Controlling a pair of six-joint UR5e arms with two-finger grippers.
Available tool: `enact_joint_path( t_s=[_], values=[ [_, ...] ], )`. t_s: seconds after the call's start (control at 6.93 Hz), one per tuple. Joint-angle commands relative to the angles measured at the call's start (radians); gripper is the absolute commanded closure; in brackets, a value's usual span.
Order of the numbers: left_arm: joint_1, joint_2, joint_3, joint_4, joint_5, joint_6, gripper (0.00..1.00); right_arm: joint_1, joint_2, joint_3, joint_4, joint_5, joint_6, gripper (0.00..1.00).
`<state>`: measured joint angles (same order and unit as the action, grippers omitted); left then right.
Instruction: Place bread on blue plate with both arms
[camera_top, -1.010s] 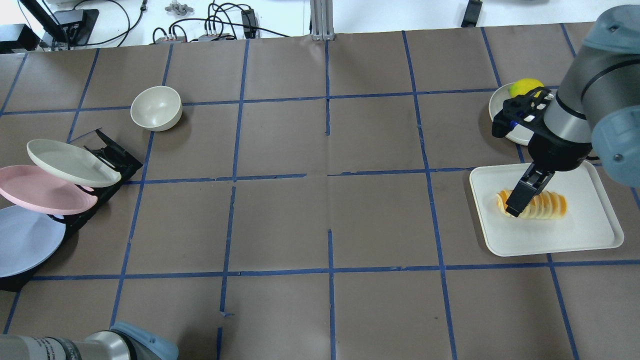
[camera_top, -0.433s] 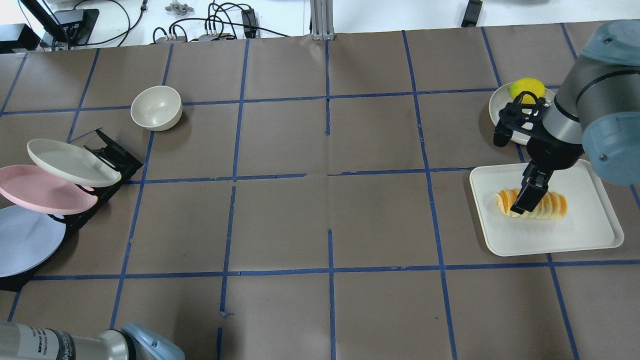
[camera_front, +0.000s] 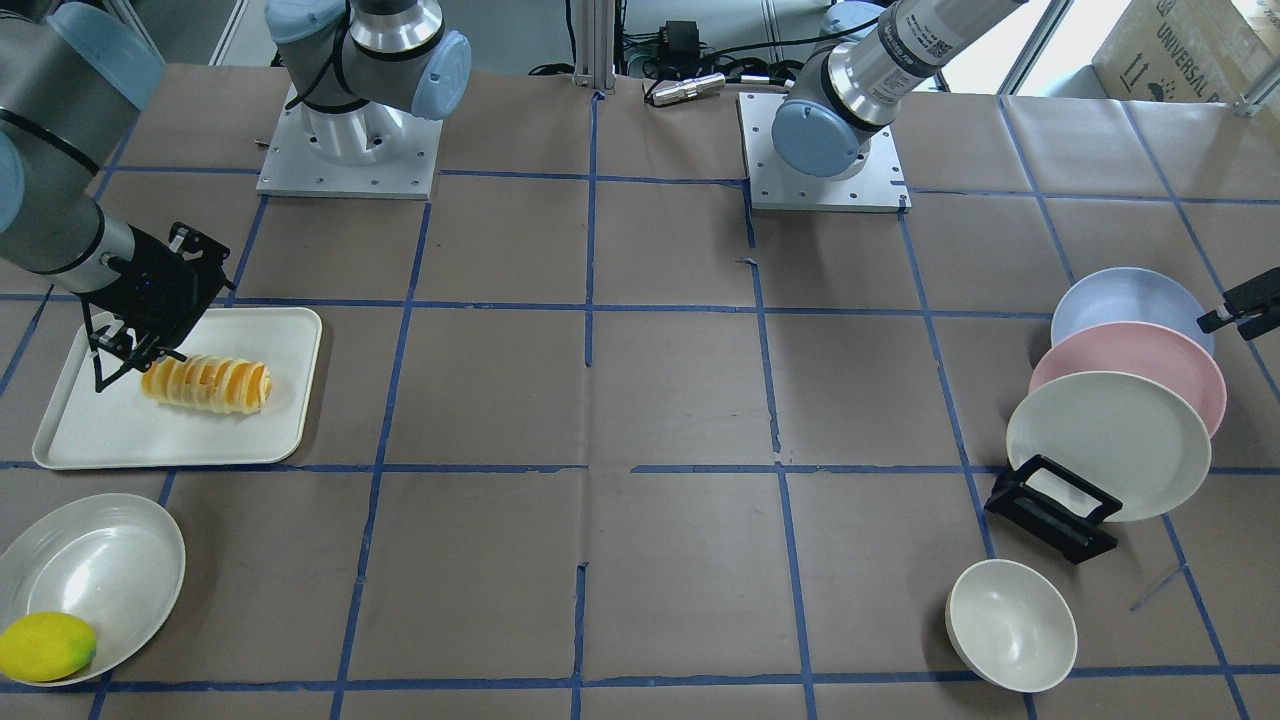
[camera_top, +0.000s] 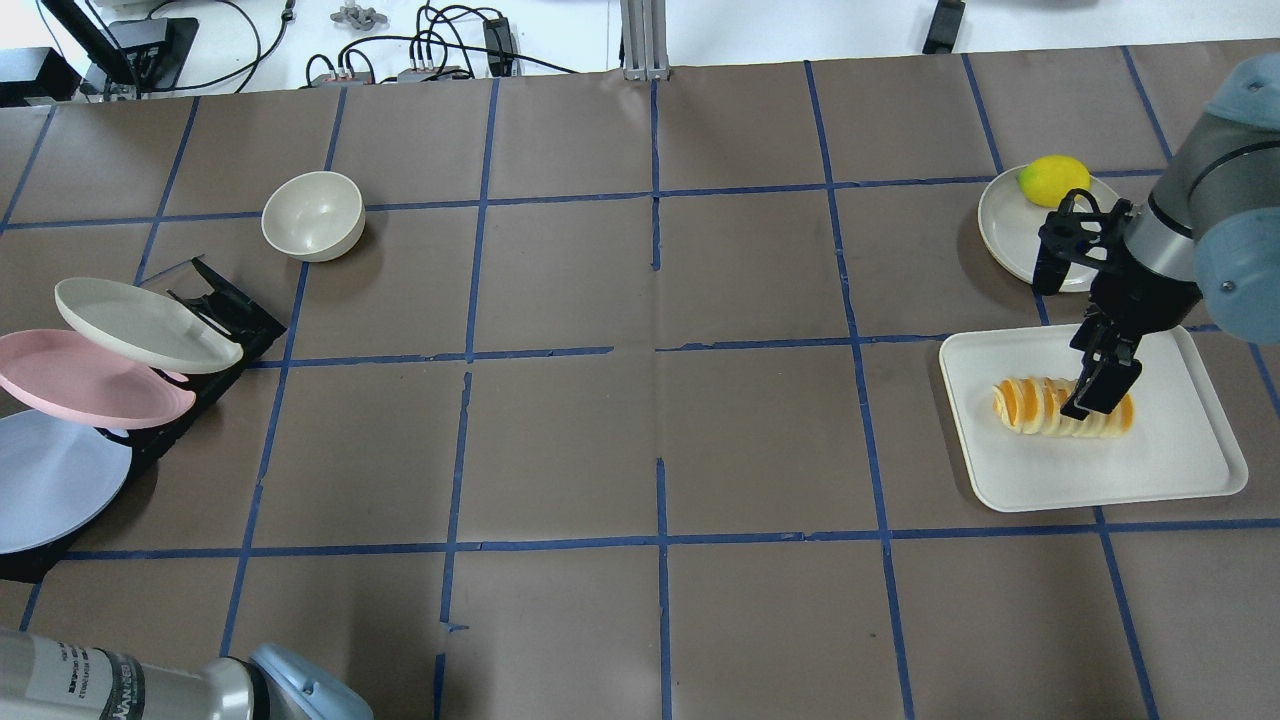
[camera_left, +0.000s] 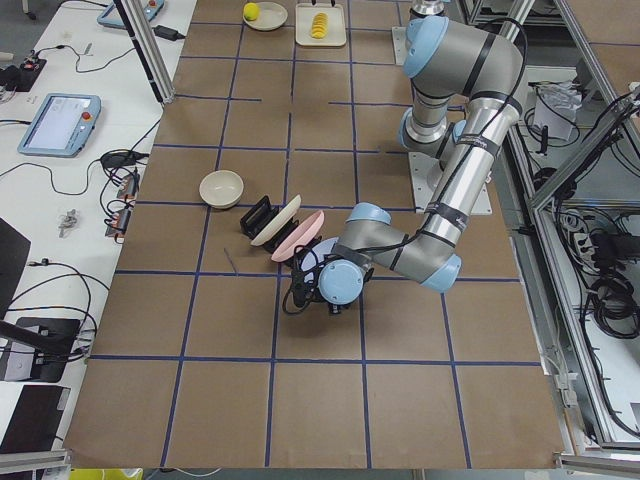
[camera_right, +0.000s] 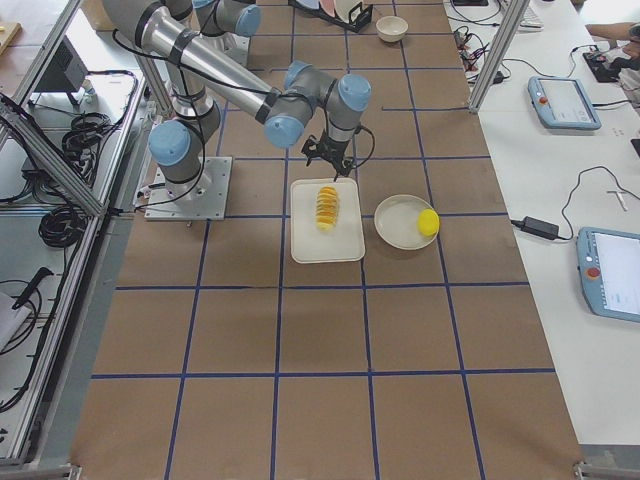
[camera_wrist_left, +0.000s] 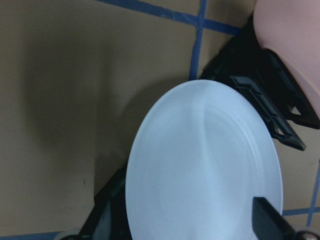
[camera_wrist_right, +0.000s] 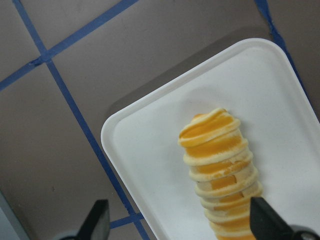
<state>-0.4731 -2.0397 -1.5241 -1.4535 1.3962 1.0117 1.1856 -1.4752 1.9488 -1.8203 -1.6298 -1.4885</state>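
Note:
The bread (camera_top: 1040, 408) lies lengthwise on a white tray (camera_top: 1170, 470), and also shows in the front view (camera_front: 205, 383) and the right wrist view (camera_wrist_right: 220, 170). My right gripper (camera_top: 1090, 400) hangs over the bread's right half, open, with its fingers (camera_wrist_right: 97, 220) wide apart and holding nothing. The blue plate (camera_top: 50, 480) leans lowest in a black rack at the far left and fills the left wrist view (camera_wrist_left: 200, 170). My left gripper (camera_front: 1240, 305) hovers close over that plate. It looks open and empty, with both fingertips (camera_wrist_left: 270, 222) showing.
A pink plate (camera_top: 90, 380) and a cream plate (camera_top: 140, 325) lean in the same rack (camera_top: 230, 310) above the blue one. A cream bowl (camera_top: 312, 215) stands behind the rack. A lemon (camera_top: 1052, 180) sits on a cream dish (camera_top: 1010, 230) beyond the tray.
My right gripper has slid toward the bread's right end, still open. The left arm has shifted slightly at the near left.

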Motion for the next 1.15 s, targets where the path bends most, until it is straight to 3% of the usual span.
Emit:
enact_joint_path(
  t_s=[0.0, 0.43, 0.58, 0.72, 0.87, 1.01],
  values=[
    [-0.009, -0.057, 0.021, 0.001, -0.002, 0.005, 0.00, -0.012, 0.062, -0.001, -0.052, 0.001, -0.018, 0.00],
    [-0.012, -0.060, -0.001, -0.004, -0.006, 0.004, 0.01, -0.012, 0.110, 0.048, -0.161, -0.012, -0.068, 0.00],
    [-0.012, -0.062, -0.002, -0.005, -0.008, 0.004, 0.06, -0.012, 0.133, 0.050, -0.198, -0.010, -0.070, 0.00],
    [-0.012, -0.060, -0.002, -0.011, -0.005, 0.005, 0.23, -0.012, 0.151, 0.050, -0.233, -0.007, -0.073, 0.00],
    [-0.012, -0.060, -0.002, -0.016, 0.003, 0.008, 0.63, -0.012, 0.177, 0.052, -0.263, -0.007, -0.110, 0.00],
    [-0.010, -0.059, -0.001, -0.018, 0.027, 0.008, 0.97, -0.012, 0.193, 0.053, -0.280, -0.004, -0.133, 0.00]
  ],
)
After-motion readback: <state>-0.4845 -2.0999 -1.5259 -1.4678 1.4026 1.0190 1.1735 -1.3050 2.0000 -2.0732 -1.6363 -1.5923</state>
